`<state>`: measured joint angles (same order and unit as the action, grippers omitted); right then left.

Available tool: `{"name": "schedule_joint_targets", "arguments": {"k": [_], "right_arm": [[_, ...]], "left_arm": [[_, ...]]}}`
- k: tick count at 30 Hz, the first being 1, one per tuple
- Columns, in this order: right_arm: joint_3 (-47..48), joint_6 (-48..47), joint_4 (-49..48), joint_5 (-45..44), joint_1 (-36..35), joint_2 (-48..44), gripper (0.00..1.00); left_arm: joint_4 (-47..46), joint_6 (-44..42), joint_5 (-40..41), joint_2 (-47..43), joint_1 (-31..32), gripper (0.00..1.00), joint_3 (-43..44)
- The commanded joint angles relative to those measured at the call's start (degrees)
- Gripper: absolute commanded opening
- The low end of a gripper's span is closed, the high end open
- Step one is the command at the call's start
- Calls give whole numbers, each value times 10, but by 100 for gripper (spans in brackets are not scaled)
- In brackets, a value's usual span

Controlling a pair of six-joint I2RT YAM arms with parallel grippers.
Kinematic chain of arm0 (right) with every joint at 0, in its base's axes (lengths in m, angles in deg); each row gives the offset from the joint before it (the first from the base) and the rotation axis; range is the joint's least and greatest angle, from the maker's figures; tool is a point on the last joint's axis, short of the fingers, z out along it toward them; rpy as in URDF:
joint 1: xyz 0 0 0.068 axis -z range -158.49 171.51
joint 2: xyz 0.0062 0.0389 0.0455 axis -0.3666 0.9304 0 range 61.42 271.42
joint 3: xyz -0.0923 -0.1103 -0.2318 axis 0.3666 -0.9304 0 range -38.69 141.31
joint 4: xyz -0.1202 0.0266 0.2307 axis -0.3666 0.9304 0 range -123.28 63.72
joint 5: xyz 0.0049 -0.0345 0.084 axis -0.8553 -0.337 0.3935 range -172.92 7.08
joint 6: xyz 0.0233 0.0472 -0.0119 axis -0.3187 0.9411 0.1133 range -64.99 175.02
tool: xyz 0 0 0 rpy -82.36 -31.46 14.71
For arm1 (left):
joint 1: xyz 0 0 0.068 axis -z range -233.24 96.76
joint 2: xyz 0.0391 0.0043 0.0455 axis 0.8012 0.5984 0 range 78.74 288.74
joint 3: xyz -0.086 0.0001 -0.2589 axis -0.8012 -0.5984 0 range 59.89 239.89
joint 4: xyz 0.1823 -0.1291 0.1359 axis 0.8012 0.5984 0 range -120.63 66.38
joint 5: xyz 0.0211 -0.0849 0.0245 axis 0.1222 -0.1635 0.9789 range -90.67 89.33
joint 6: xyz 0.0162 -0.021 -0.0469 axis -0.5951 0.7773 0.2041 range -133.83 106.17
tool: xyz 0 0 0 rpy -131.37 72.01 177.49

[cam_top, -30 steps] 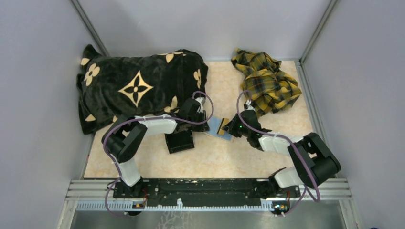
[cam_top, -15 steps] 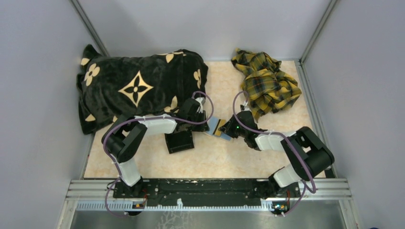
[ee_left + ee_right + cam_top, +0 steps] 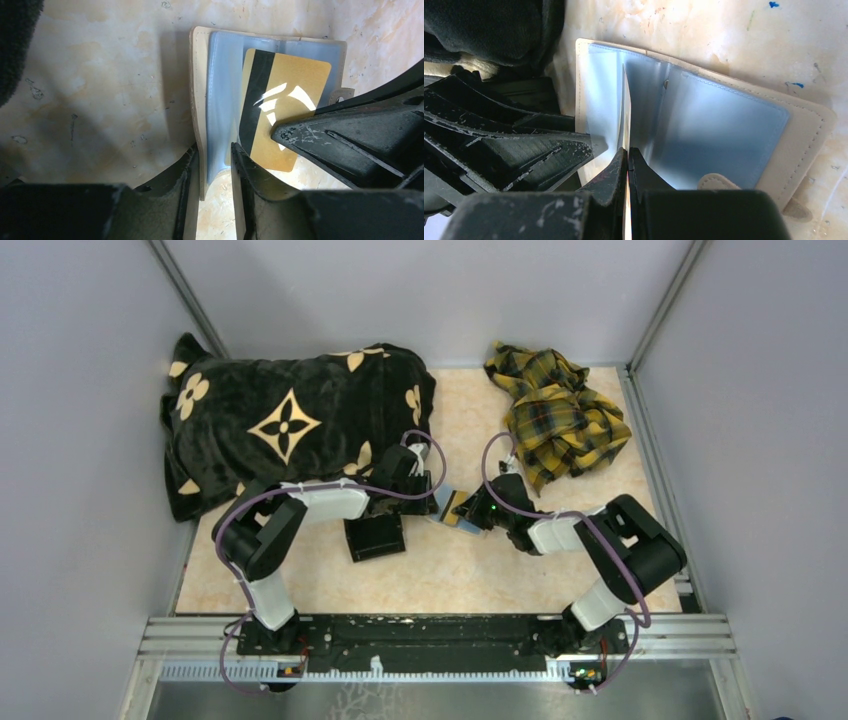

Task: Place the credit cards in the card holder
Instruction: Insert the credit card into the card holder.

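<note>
Gold card (image 3: 292, 80) on edge in the open card holder (image 3: 809, 125)
Right gripper (image 3: 626, 156) clamps the card from 3 o'clock; left gripper (image 3: 214, 162), narrow, pinches the card holder's 9 o'clock edge.

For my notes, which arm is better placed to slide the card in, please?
Right: the right gripper pinches the gold card over the open card holder; the left gripper is holding a sleeve.

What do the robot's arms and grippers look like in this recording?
The left arm and right arm match: white link shells between chunky black joint housings. A purple cable loops along each. A small green light glows near the right wrist. The jaws of the left gripper and right gripper are matte black wedges, with edges scuffed pale.
</note>
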<state>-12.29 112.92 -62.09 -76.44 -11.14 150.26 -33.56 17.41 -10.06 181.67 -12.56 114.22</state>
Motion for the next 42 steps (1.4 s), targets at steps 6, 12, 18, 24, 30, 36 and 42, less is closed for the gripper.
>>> {"name": "schedule_joint_targets", "arguments": {"k": [6, 12, 18, 24, 30, 36, 42], "right_arm": [[14, 0, -32, 4, -10, 44, 0], [18, 3, -46, 11, -14, 77, 0], [25, 1, -49, 18, -15, 96, 0], [32, 0, -51, 23, -15, 113, 0], [41, -1, -46, 23, -15, 127, 0], [53, -6, -29, 19, -16, 130, 0], [67, -10, -12, 16, -17, 132, 0]], "left_arm": [[11, -9, -11, -24, -5, 38, -3], [12, -11, -14, -17, -7, 38, 0], [9, -11, -19, -7, -7, 38, 2], [7, -11, -25, 0, -8, 38, 6], [4, -12, -38, 2, -11, 39, 5], [2, -12, -50, -3, -13, 39, 6], [-2, -7, -63, -8, -14, 40, 3]]}}
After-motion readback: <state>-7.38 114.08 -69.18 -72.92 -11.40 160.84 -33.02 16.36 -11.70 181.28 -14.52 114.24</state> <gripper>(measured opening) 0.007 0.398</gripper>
